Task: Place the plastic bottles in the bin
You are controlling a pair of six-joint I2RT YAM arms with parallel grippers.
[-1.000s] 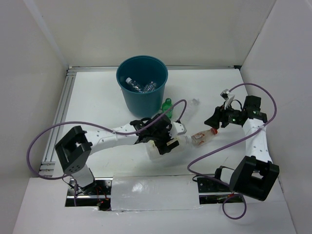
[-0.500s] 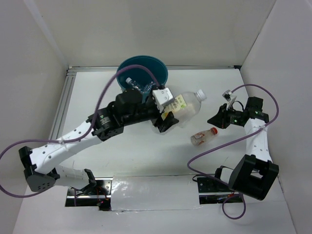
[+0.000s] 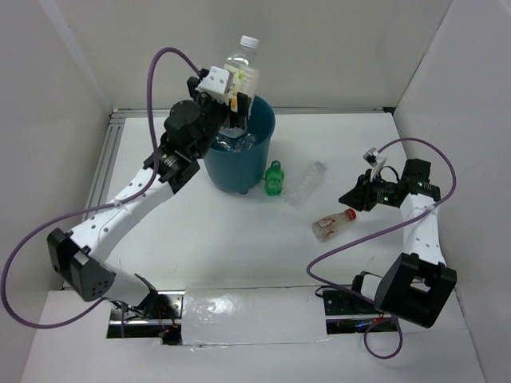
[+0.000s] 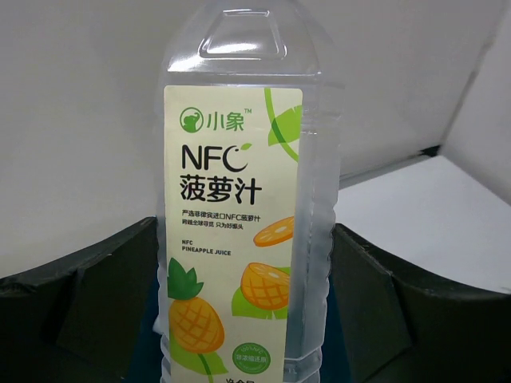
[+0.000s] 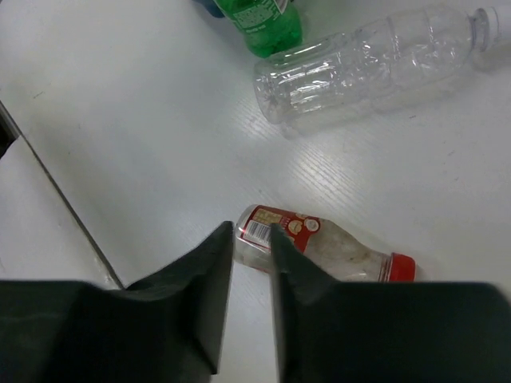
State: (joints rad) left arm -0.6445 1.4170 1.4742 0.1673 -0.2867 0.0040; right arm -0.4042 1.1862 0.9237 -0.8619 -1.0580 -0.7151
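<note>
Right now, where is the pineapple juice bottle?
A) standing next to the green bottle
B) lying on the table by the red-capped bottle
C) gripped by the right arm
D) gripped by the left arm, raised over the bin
D: the left arm's jaws clamp the pineapple juice bottle upright above the bin.

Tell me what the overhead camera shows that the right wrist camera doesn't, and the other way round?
Only the overhead view: the teal bin, with the left gripper holding a big labelled bottle cap-up above it.

Only the right wrist view: the right gripper up close, jaws drawn close together with nothing between them, and the print on the label of the red-capped bottle.

Both: the red-capped bottle and the clear bottle lying on the white table, and the green bottle, all outside the bin.
</note>
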